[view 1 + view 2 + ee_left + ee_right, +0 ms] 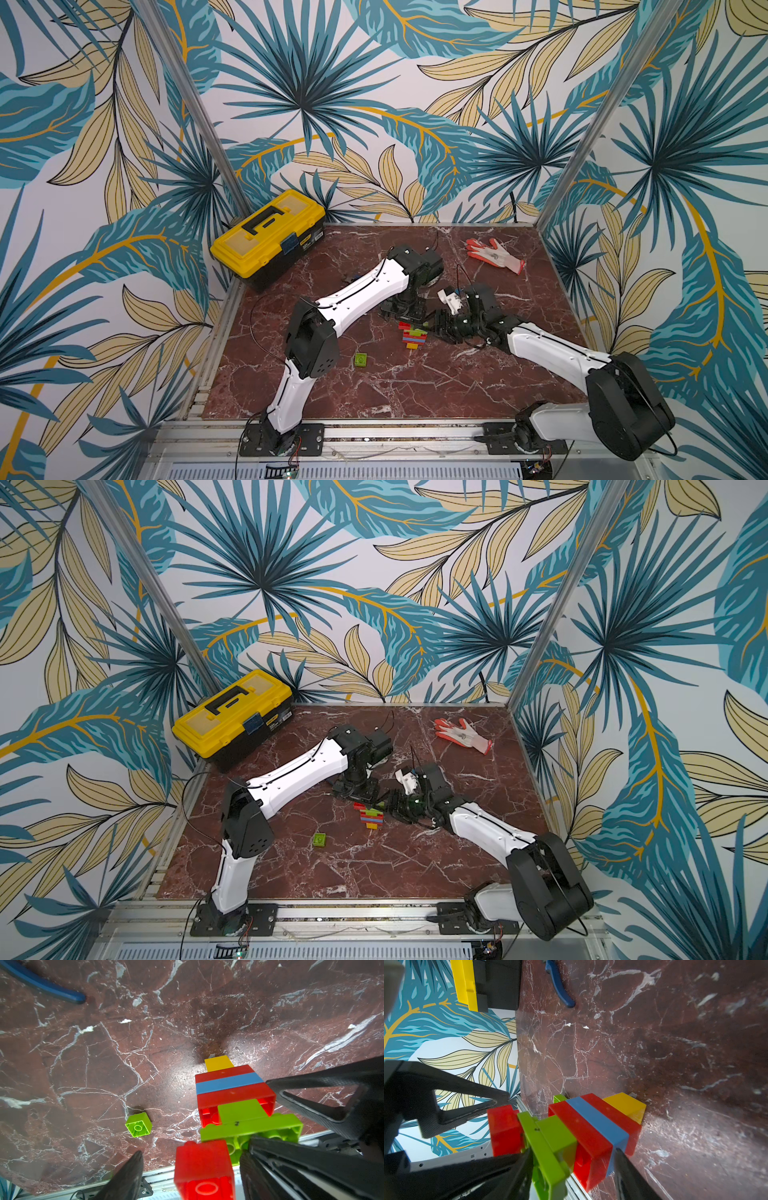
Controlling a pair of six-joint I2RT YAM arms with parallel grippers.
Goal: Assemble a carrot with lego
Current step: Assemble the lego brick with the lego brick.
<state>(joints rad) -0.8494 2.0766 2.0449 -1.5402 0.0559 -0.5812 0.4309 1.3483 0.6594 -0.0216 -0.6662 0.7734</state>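
The carrot is held upright, with a yellow tip at the bottom, red and blue bands, lime-green pieces and a red top brick. My right gripper is shut on the carrot, one finger against the lime plate and the other against the blue band. My left gripper straddles the red top brick and is open. Bare table shows between one left finger and that brick. A loose lime-green lego brick lies studs-down, to the carrot's left in both top views.
A yellow toolbox stands at the back left corner. A red and white glove lies at the back right. Blue-handled pliers lie behind the left arm. A metal rail runs along the table's front edge.
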